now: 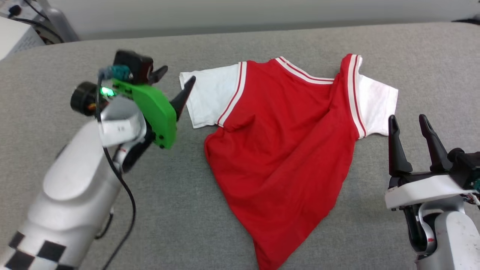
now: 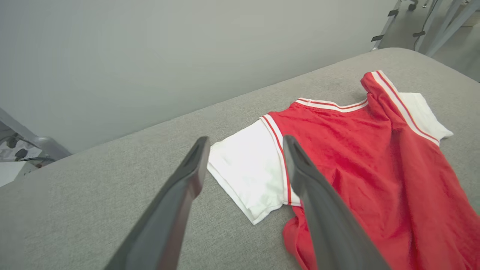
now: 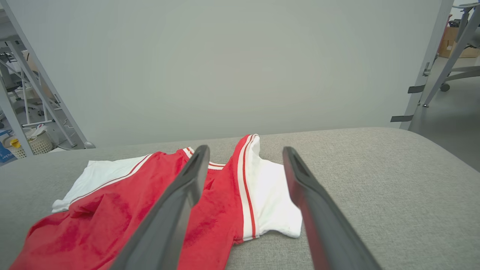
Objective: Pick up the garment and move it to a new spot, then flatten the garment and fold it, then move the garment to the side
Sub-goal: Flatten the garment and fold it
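Observation:
The garment [image 1: 285, 142], a red jersey with white short sleeves and striped trim, lies spread on the grey padded table [image 1: 240, 41], plain side up, its hem bunched toward the near edge. My left gripper [image 1: 176, 77] hovers open just left of the left white sleeve [image 1: 208, 97], fingers pointing at it. In the left wrist view that sleeve [image 2: 247, 168] lies between and beyond my open fingers [image 2: 187, 187]. My right gripper [image 1: 408, 120] stands open just below the right white sleeve [image 1: 377, 101]. The right wrist view has the right sleeve [image 3: 270, 198] between its fingers [image 3: 180, 202].
A grey wall [image 3: 225, 67] runs behind the table. Metal frames and a basket [image 3: 33, 142] stand at the far left, chair legs [image 3: 453, 71] at the far right. Bare grey padding lies on both sides of the garment.

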